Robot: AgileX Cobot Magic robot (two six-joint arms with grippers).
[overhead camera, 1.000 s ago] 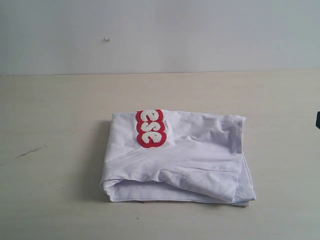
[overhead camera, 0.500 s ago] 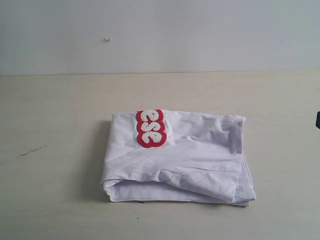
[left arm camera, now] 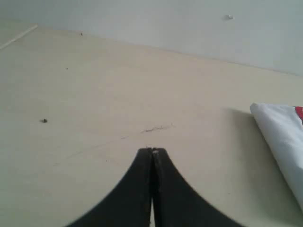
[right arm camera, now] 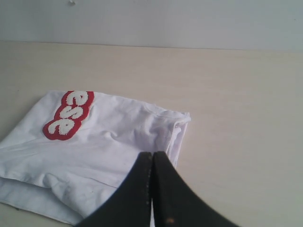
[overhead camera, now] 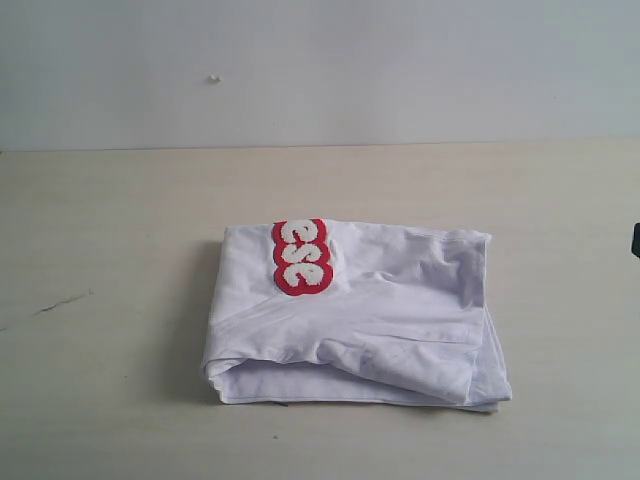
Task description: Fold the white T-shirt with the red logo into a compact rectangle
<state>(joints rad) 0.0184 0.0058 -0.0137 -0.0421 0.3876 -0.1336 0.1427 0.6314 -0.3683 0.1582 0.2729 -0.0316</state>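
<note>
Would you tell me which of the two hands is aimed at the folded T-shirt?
The right hand: its shut tips overlap the white T-shirt in its wrist view, whereas the left hand faces the table with the shirt aside.

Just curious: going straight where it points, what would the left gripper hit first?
Probably nothing nearby: the black left gripper points across beige wooden tabletop; the folded white cotton T-shirt lies off to one side.
</note>
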